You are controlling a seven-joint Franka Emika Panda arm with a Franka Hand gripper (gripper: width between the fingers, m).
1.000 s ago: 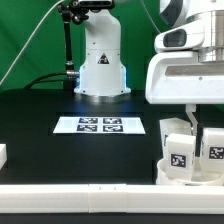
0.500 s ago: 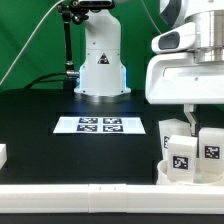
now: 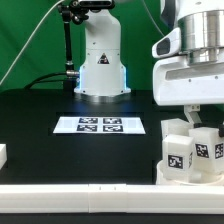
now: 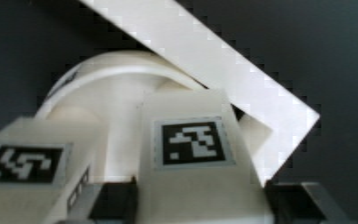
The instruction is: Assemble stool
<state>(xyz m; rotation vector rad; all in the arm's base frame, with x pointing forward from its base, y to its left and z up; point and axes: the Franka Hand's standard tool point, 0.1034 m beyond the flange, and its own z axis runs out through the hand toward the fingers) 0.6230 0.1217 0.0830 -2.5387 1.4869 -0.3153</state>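
lab | green backdrop (image 3: 30,30) | black table (image 3: 40,150) | marker board (image 3: 100,125)

The exterior camera is sitting low at the table's (image 3: 40,125) near edge, looking level across it toward the arm's base (image 3: 101,70) at the far side, with a white rail (image 3: 90,193) crossing the foreground and the marker board (image 3: 99,125) mid-frame. The wrist camera is looking steeply down past the gripper (image 4: 172,190), very near the legs (image 4: 197,140) and seat (image 4: 114,85). Both views are sharing those legs (image 3: 192,150), the seat and the rail (image 4: 211,60), seen at the exterior view's right.
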